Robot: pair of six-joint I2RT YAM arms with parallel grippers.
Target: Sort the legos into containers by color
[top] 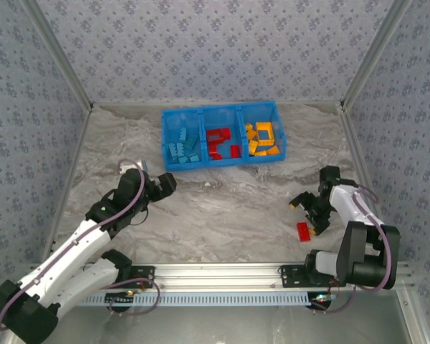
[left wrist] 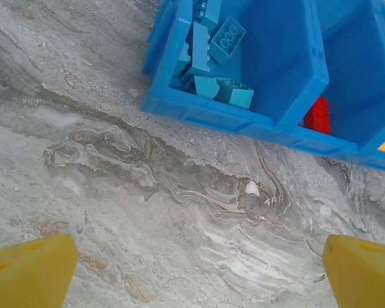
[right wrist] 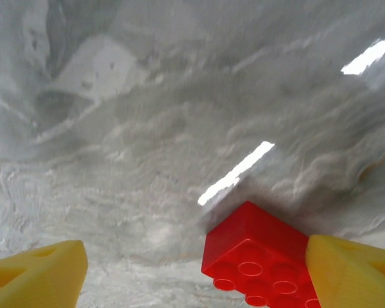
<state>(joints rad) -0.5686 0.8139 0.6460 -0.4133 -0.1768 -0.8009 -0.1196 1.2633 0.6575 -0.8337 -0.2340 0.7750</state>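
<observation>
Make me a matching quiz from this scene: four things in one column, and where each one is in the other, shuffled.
Things:
1. blue legos
2. orange legos
3. loose red lego
4. left gripper

Places:
A. on the table, between the open fingers of the right gripper
B. right compartment of the bin
C. open, above bare table near the bin
D. left compartment of the bin

Pairs: 1-D, 2-B, 3-A, 4-C

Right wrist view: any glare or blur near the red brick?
Right wrist: two white glare streaks on the table, one just above the red brick; far table soft, brick sharp. Left wrist: no glare, veining crisp. Top external: even light.
</observation>
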